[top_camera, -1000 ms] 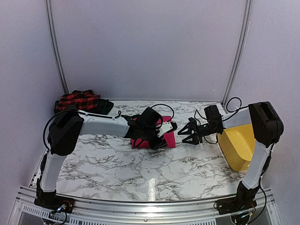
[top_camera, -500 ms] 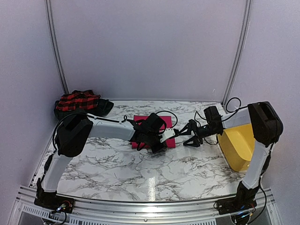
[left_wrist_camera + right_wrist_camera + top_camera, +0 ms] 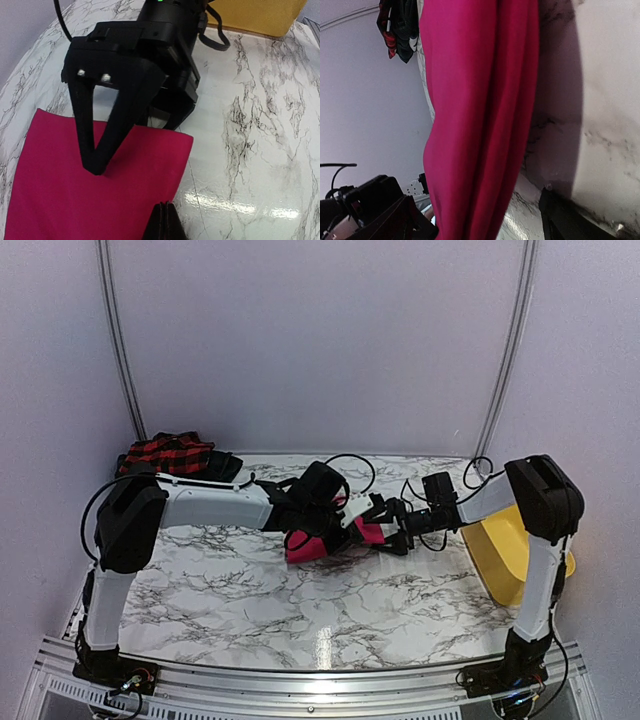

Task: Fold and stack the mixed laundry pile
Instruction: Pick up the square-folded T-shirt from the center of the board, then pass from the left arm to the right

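Marble table (image 3: 250, 590), centre stage: the magenta garment (image 3: 305, 545) is pinched at its edge by the closed left gripper (image 3: 162, 223), likely for a fold, while the right gripper (image 3: 386, 529) is spread wide astride the cloth, nothing gripped.

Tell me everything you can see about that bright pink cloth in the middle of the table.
The pink cloth is plain magenta fabric, soft-looking, with no print. It lies near the middle of the marble table, apparently folded in layers, with one squarish corner showing. The left tool is shut at its edge, seemingly pinching it. The right tool is open, a finger on either side of the cloth's fold. Nothing else touches it.
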Robot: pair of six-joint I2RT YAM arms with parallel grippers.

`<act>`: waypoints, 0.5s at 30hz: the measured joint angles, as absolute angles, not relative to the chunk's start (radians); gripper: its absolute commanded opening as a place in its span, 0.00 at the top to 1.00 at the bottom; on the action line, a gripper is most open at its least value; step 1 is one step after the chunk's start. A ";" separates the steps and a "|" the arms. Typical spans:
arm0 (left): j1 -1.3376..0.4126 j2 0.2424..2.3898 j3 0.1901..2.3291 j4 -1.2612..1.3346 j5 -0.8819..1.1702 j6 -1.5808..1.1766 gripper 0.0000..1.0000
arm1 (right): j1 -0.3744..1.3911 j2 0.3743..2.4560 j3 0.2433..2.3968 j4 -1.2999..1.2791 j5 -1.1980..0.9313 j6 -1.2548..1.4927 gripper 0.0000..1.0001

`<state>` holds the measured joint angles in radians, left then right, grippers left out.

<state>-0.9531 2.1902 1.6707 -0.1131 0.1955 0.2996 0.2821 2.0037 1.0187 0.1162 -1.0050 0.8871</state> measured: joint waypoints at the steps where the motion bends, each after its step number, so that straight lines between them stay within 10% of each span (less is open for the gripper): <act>1: -0.955 2.182 1.659 -0.109 0.202 0.299 1.00 | 0.286 2.020 1.027 0.141 -1.016 0.910 0.17; 10: -0.984 2.159 1.576 -0.105 0.229 0.295 1.00 | 0.294 2.204 1.211 0.273 -1.039 1.040 0.40; 15: -0.985 2.150 1.556 -0.094 0.228 0.290 1.00 | 0.298 2.246 1.226 0.324 -1.039 1.090 0.74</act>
